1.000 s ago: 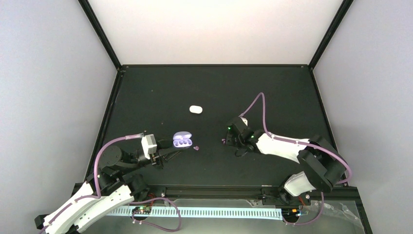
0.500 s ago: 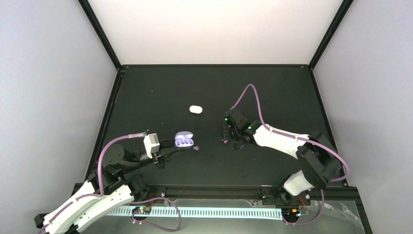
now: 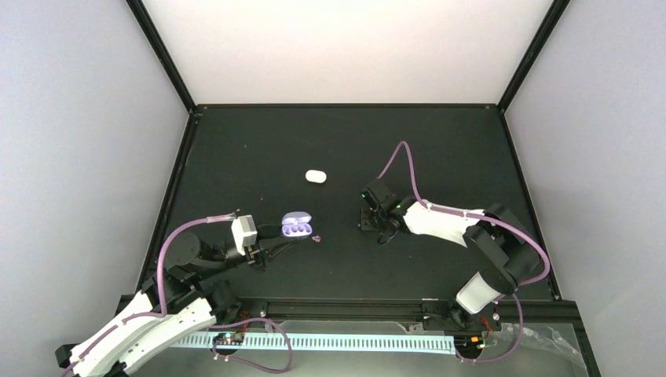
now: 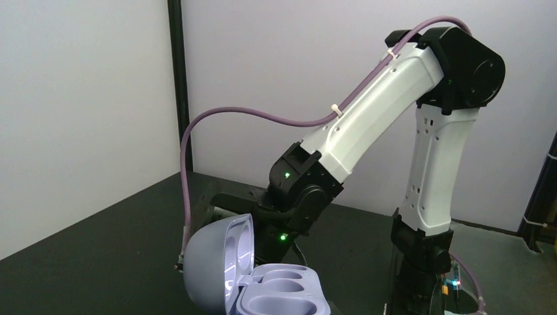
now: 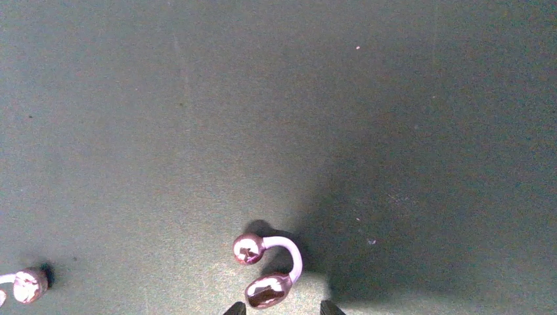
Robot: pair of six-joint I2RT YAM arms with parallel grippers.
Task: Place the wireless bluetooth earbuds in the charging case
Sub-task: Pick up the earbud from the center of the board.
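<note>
Right claw (image 5: 280,308) stands apart, just short of one earbud (image 5: 268,275). Left claw (image 3: 284,239) is clamped on the open case (image 4: 276,296). Risk: off-centre closing flicks the curved earbud across the table (image 5: 394,131).

No text, label, brand name, number or sign can be read anywhere, neither on the charging case (image 3: 295,225) nor the worktop (image 3: 259,149)

Matte black bench (image 3: 259,149), small white pill-shaped object (image 3: 315,176) lying alone near its middle, black frame posts (image 3: 159,53) at back corners, pale walls (image 3: 345,47) around, lit strip (image 3: 353,342) along near edge
</note>
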